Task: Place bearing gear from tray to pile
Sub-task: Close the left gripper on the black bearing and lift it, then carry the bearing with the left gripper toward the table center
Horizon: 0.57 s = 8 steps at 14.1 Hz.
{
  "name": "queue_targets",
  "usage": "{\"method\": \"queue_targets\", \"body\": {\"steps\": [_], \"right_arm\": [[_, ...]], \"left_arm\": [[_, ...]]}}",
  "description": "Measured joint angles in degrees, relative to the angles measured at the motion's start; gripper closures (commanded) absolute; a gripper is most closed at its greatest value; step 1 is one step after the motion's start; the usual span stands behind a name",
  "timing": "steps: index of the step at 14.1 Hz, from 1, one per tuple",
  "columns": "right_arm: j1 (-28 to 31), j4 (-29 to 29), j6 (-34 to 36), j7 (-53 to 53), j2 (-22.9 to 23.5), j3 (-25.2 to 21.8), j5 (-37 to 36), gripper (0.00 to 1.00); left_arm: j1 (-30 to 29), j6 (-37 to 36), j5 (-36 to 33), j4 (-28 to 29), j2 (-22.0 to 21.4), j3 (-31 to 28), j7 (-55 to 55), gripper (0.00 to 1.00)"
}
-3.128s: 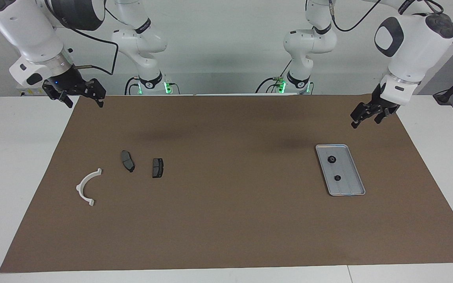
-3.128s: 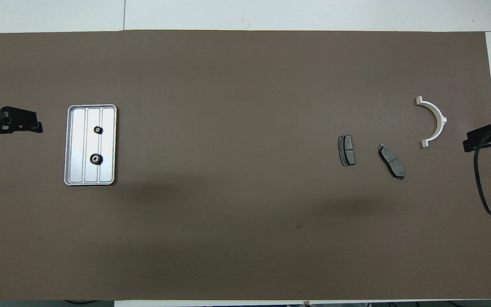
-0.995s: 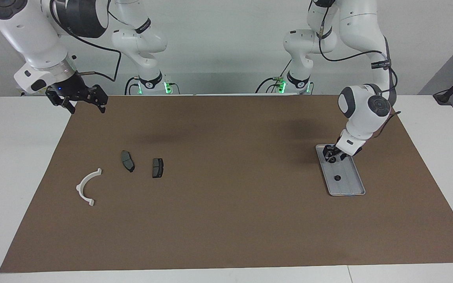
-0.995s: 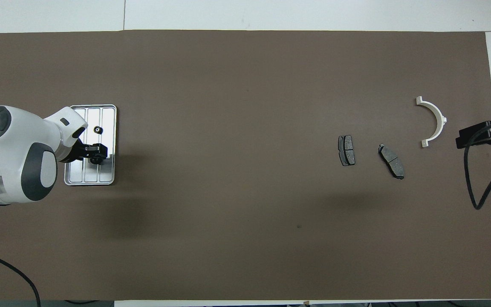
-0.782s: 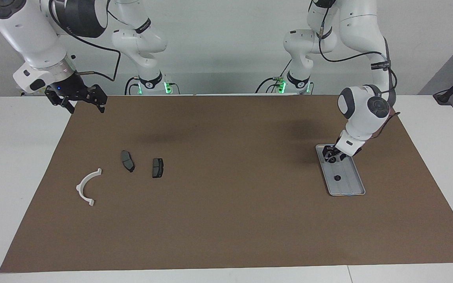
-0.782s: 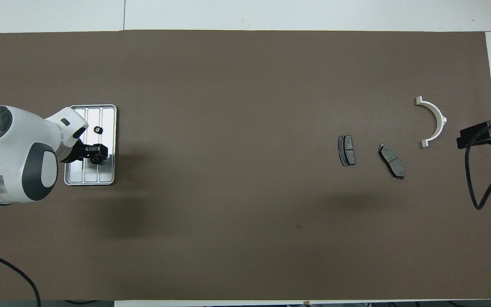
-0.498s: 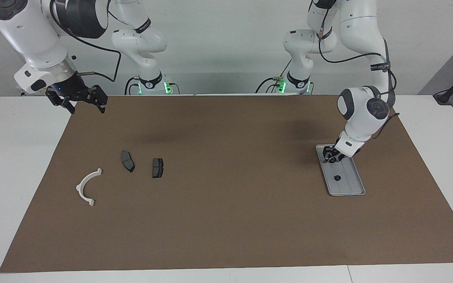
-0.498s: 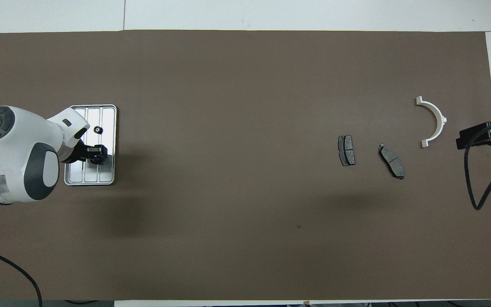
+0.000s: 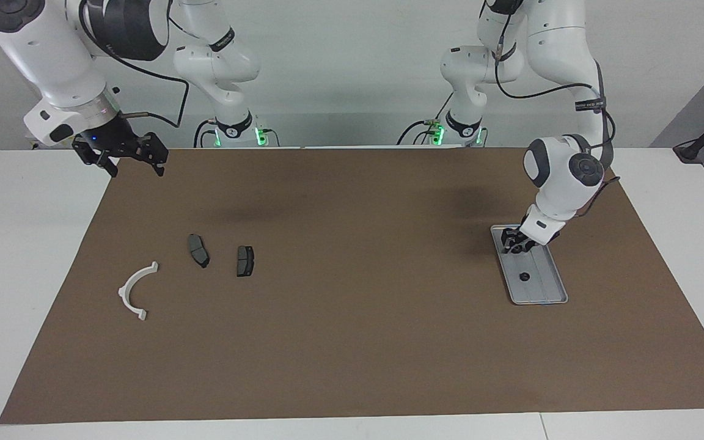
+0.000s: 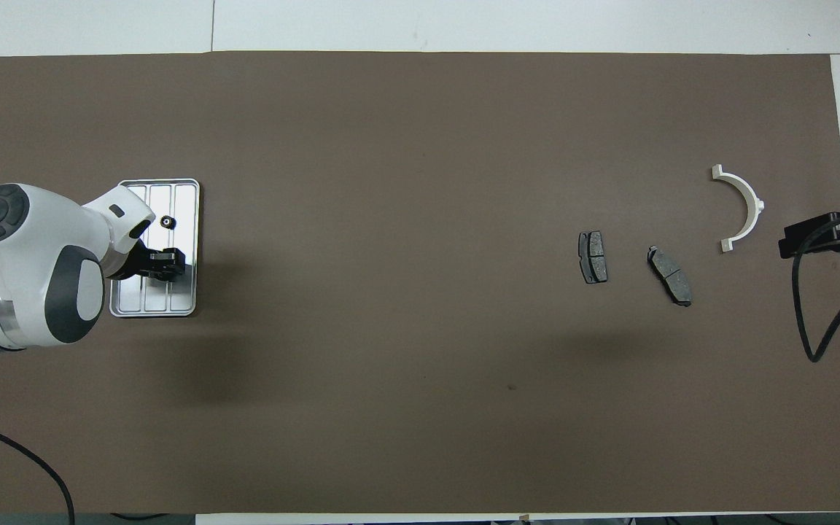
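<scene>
The fingers of the left gripper (image 9: 516,242) are being closed around a bearing gear (image 10: 165,271) at the end of the tray (image 9: 547,287) nearer the robots, and the gear is lying between them just at the tray's surface, not yet gripped. A second bearing gear (image 9: 525,277) is being left lying in the tray, farther from the robots than the closing fingers, so two gears are being counted in all, both within the one tray. The right gripper (image 9: 127,156) is being held with its fingers spread wide and nothing between them, above the middle of the brown mat's side edge at the right arm's end, where that arm is waiting. Near those open fingers, the pile is being made up of two dark brake pads (image 9: 198,250) (image 9: 244,261) and one white bracket (image 9: 136,292), well apart from the tray.
</scene>
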State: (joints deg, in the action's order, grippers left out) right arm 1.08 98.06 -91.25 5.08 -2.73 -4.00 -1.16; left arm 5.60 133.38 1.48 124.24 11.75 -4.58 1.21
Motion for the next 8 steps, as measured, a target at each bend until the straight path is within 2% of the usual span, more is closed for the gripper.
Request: {"method": "queue_targets", "body": {"steps": [3,4,8], "right_arm": [[0.04,0.0,-0.05,0.0,-0.03,-0.08,0.0,0.0],[0.12,0.0,-0.05,0.0,-0.04,-0.15,0.0,0.0],[0.36,0.0,-0.06,0.0,-0.05,-0.27,0.0,0.0]], "left_arm": [[0.06,0.51,-0.01,0.07,-0.32,0.21,0.02,0.9],[0.06,0.54,-0.01,0.08,-0.32,0.19,0.02,0.98],[0.08,-0.63,-0.01,-1.08,-0.31,0.21,-0.1,1.0]]}}
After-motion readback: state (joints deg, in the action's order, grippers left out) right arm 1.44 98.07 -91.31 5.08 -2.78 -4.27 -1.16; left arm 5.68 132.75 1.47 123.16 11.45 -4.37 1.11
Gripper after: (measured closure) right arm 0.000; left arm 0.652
